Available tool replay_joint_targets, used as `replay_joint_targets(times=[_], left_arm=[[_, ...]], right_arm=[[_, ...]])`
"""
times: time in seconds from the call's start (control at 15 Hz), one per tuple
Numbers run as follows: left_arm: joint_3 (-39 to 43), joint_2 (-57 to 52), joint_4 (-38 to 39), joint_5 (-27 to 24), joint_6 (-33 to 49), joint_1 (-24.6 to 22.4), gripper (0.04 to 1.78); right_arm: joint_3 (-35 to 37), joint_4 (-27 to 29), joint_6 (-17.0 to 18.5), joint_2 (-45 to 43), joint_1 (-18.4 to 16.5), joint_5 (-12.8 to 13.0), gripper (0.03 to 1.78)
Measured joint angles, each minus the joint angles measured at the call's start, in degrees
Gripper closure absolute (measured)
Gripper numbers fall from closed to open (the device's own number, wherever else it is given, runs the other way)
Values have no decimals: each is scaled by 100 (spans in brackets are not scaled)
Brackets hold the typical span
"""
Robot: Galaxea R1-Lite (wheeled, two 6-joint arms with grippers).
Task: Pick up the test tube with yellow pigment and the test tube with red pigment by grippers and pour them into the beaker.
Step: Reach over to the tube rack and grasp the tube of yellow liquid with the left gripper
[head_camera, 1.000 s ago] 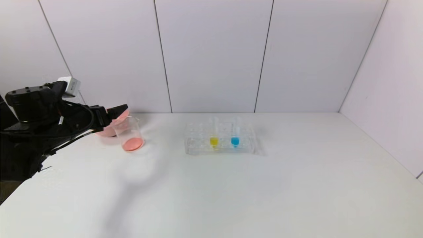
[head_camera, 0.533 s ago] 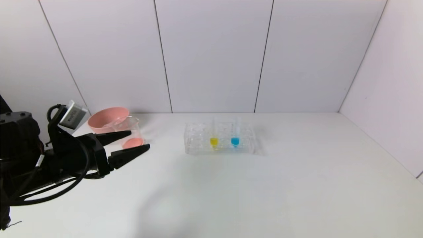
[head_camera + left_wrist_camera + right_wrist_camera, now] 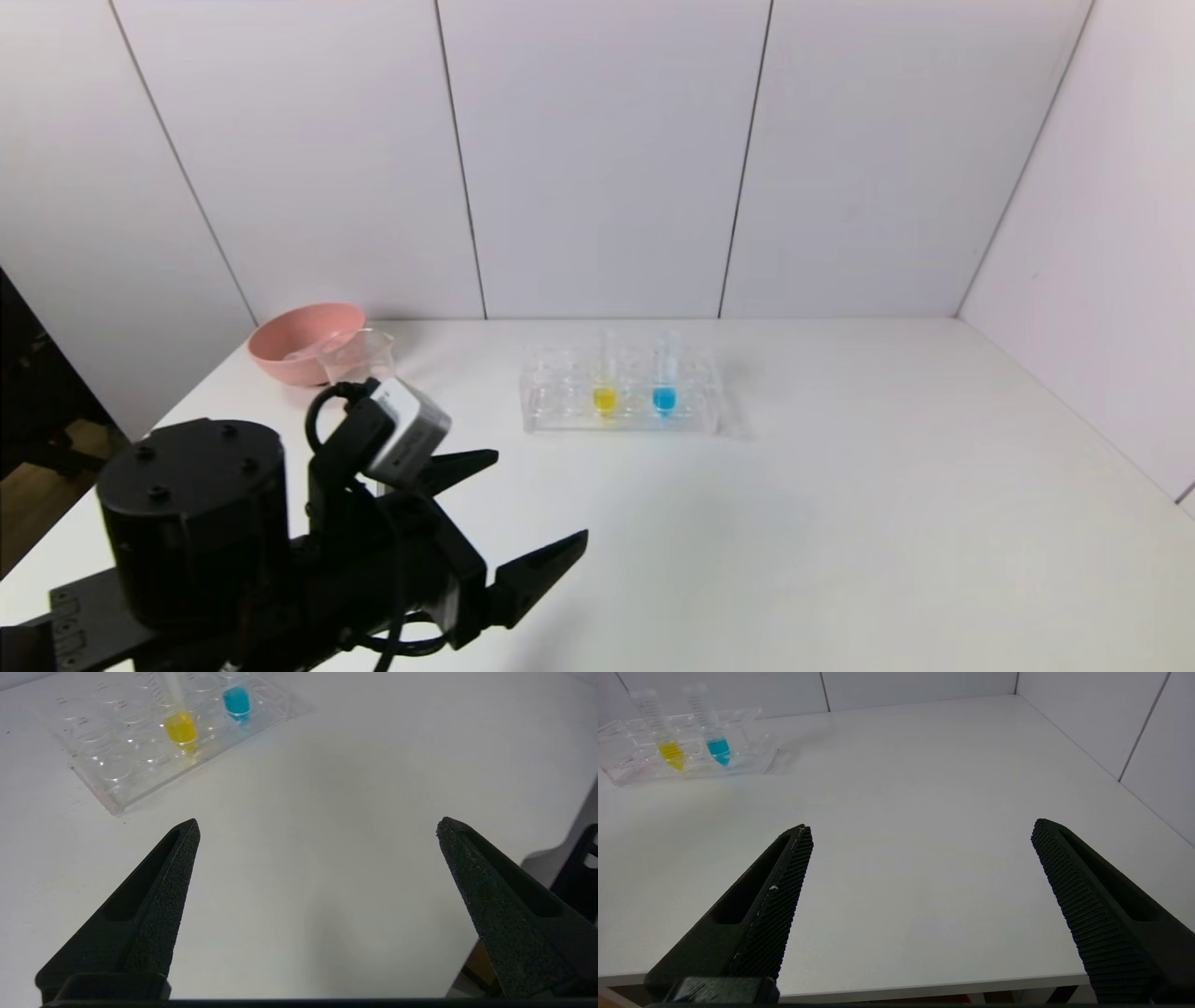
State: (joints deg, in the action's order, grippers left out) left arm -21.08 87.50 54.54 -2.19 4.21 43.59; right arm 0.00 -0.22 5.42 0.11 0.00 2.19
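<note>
The test tube with yellow pigment (image 3: 605,390) stands upright in a clear rack (image 3: 560,411) at the table's middle back, next to a tube with blue liquid (image 3: 664,390). It also shows in the left wrist view (image 3: 180,725) and the right wrist view (image 3: 670,751). The beaker (image 3: 359,349) stands at the back left; its lower part is hidden behind my left arm's white box. The test tube with red pigment is out of view. My left gripper (image 3: 540,495) is open and empty over the front left of the table, pointing toward the rack (image 3: 107,770). My right gripper (image 3: 920,826) is open and empty at the table's front edge.
A pink bowl (image 3: 297,336) sits just behind and left of the beaker. The white table (image 3: 840,523) is walled at the back and on the right. The blue tube also shows in both wrist views (image 3: 237,700) (image 3: 718,746).
My left gripper has swung away from the beaker and bowl, forward and to the right, and now points toward the rack. It hides the beaker's bottom, where pink-red liquid showed before.
</note>
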Motion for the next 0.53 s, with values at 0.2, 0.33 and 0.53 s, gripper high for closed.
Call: replay_joint_targets(times=[0.2,0.33,0.53], left_arm=[[-507,880,334,1822,257,684,6],[-1018,1595,745,2832,340,875,6],[-1952,2578,1274,4122,321,990,6]], right_arm=[[0,-2,-2,0,0,0,10],[0,-2,-2,0,0,0,10],[0,-2,-2,0,0,0,10]])
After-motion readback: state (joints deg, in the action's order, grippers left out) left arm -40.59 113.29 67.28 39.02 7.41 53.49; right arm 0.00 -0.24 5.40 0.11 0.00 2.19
